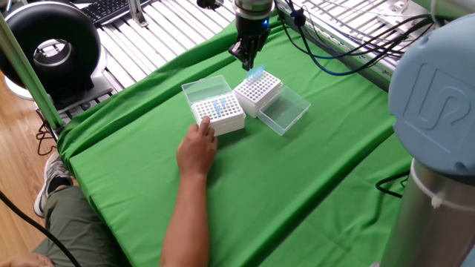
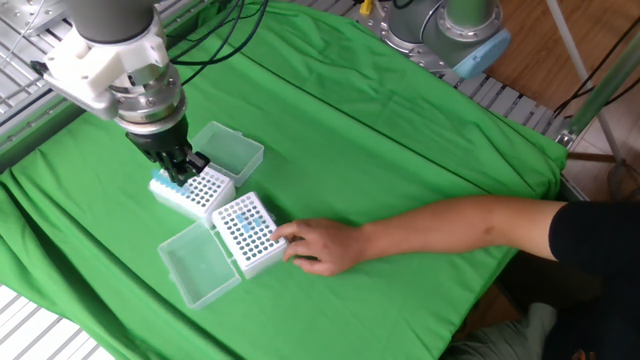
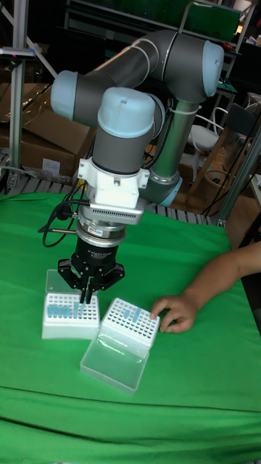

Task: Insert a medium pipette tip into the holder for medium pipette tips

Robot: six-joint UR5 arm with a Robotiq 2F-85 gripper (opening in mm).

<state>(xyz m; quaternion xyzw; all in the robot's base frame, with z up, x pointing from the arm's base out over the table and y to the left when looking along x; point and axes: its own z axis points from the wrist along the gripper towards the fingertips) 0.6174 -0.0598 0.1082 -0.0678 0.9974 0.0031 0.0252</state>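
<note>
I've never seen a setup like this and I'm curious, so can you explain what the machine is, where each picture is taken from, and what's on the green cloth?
The machine is a robot arm with a two-finger gripper at its end. Two pictures look down at the table from different sides; the tall one faces the arm head-on. On the green cloth sit two white racks of pipette tips with their clear lids open. The gripper hangs right over the farther rack, which holds some blue tips. I can't tell whether it holds a tip. A person's hand touches the nearer rack.
</note>
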